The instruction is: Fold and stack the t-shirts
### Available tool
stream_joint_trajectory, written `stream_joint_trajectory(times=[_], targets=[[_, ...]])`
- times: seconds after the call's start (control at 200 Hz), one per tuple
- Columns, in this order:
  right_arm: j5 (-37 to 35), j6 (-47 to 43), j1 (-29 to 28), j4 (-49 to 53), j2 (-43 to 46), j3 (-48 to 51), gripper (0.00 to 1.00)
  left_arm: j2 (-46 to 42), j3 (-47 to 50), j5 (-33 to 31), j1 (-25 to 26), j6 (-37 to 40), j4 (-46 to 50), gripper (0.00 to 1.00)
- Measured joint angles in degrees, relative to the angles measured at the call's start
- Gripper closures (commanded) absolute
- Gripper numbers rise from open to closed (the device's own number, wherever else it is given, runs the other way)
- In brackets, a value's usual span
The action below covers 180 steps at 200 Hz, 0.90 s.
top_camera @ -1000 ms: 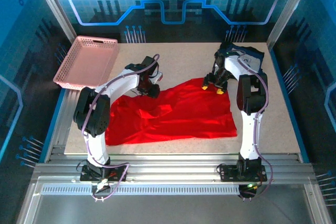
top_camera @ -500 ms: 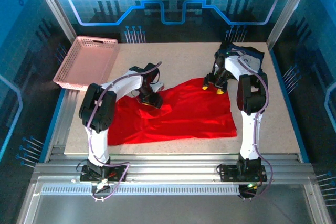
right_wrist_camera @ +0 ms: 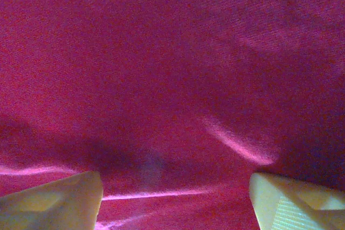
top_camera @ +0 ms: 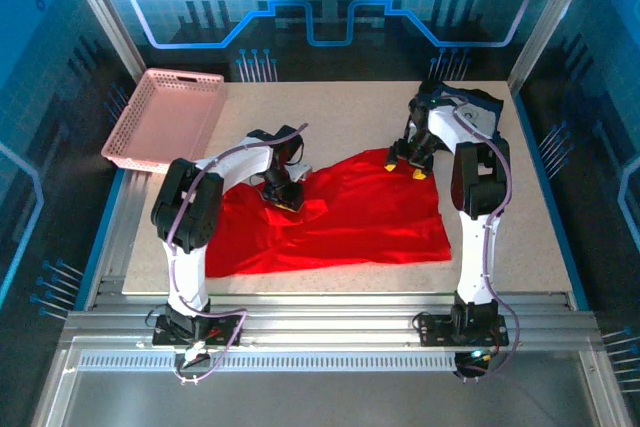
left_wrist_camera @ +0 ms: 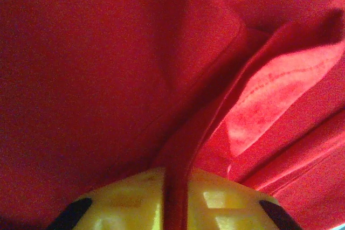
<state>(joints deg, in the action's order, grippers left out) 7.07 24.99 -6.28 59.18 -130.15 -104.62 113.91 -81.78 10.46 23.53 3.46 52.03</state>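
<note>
One red t-shirt [top_camera: 350, 212] lies spread and wrinkled across the middle of the table. My left gripper [top_camera: 285, 194] is down on its far left part. In the left wrist view its yellow fingers [left_wrist_camera: 232, 203] are shut on a raised fold of the red t-shirt [left_wrist_camera: 81, 52], which runs up between them at the left gripper [left_wrist_camera: 175, 200]. My right gripper [top_camera: 404, 167] sits at the shirt's far right corner. In the right wrist view the right gripper [right_wrist_camera: 175, 197] is open, its two pale fingertips [right_wrist_camera: 54, 197] wide apart with flat red t-shirt [right_wrist_camera: 172, 52] between them.
A pink lattice basket [top_camera: 165, 117] stands at the far left corner of the table. Bare tabletop [top_camera: 350, 112] lies beyond the shirt and along the right side [top_camera: 510, 207]. Metal frame posts rise at the far corners.
My left gripper slid a little toward the near side onto the shirt and closed on a fold of the cloth. The right arm stayed still.
</note>
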Motion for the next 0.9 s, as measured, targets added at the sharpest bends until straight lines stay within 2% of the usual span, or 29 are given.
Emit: stream_joint_trajectory(times=[0.06,0.33,0.645,0.9], targets=[[0.0,0.0,0.0,0.0,0.0,0.0,0.25,0.0,0.0,0.1,0.0,0.3,0.0,1.00],[0.0,0.0,0.0,0.0,0.0,0.0,0.25,0.0,-1.8,-0.8,-0.7,1.0,0.5,1.00],[0.0,-0.4,0.0,0.1,0.0,0.0,0.25,0.6,-12.8,-6.7,-3.9,4.1,0.7,1.00],[0.0,-0.7,0.0,0.2,0.0,0.0,0.25,6.6,-22.4,-10.6,-5.8,7.7,1.0,1.00]])
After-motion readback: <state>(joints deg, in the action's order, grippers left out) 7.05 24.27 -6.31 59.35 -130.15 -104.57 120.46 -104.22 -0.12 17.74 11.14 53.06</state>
